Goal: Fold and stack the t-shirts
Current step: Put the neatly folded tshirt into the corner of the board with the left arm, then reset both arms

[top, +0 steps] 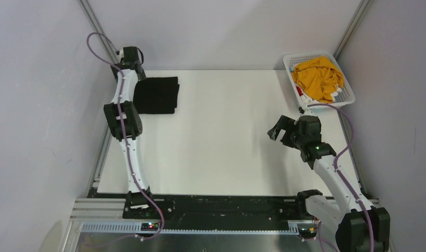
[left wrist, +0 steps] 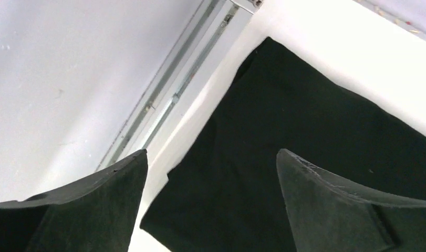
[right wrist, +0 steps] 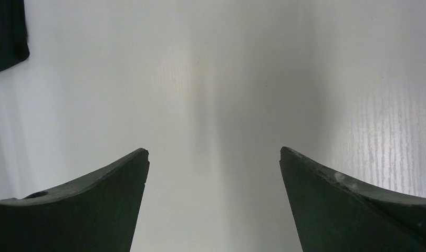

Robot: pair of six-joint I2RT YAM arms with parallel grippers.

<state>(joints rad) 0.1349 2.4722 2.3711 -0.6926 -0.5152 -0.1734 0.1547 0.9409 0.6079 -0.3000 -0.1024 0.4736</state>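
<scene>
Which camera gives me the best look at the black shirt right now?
Top external: the black shirt lies folded at the far left of the table, nearly whole, its left edge behind the left arm. Left wrist shows only a close-up part; right wrist catches one corner.

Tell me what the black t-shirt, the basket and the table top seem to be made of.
The black t-shirt: soft matte cloth, seemingly; it lies folded flat without shine. The basket: white moulded plastic, probably; stiff open lattice walls. The table: smooth white sheet, faintly glossy in the right wrist view; what lies beneath cannot be told.
</scene>
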